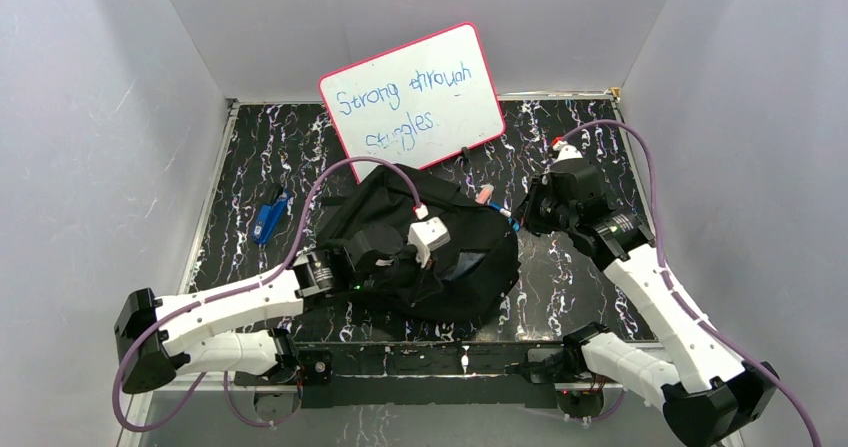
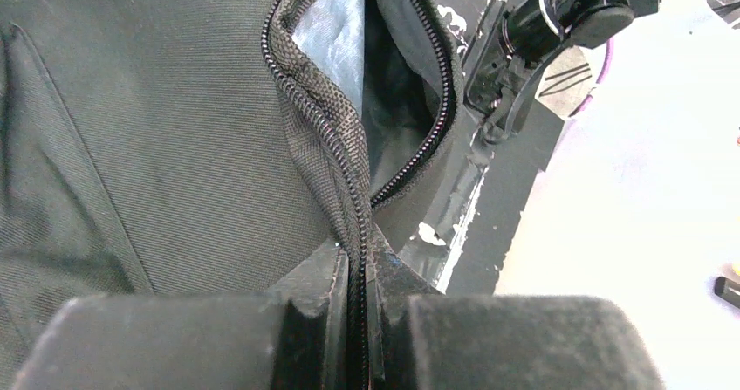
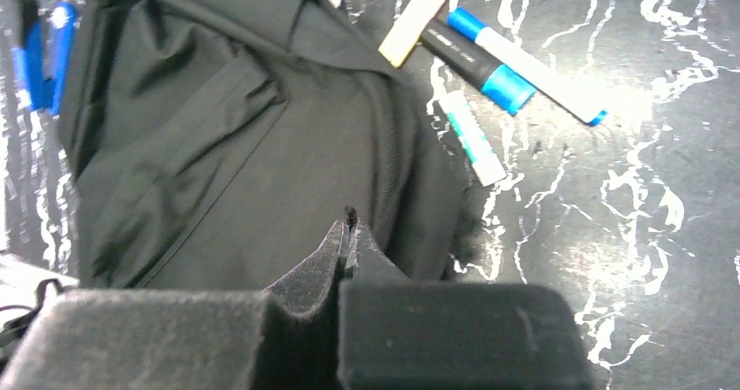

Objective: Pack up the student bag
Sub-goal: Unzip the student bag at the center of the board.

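1. Two claws, both closed. The left claw [image 2: 358, 272] pinches the zipper edge [image 2: 318, 119] of the student bag [image 2: 157, 146]. The right claw [image 3: 349, 233] hangs above the bag's side; whether it holds anything cannot be told.
2. Step judged: holding the bag's mouth open for loading.
3. The bag lies under and ahead of the left claw. Its opening, just beyond the fingertips, shows grey lining [image 2: 336, 23] and no visible contents.
4. Markers [image 3: 515, 67] lie on the table [image 3: 663, 233] ahead-right of the right claw, outside the bag.
5. The next move likely calls for the right claw to open over a marker.
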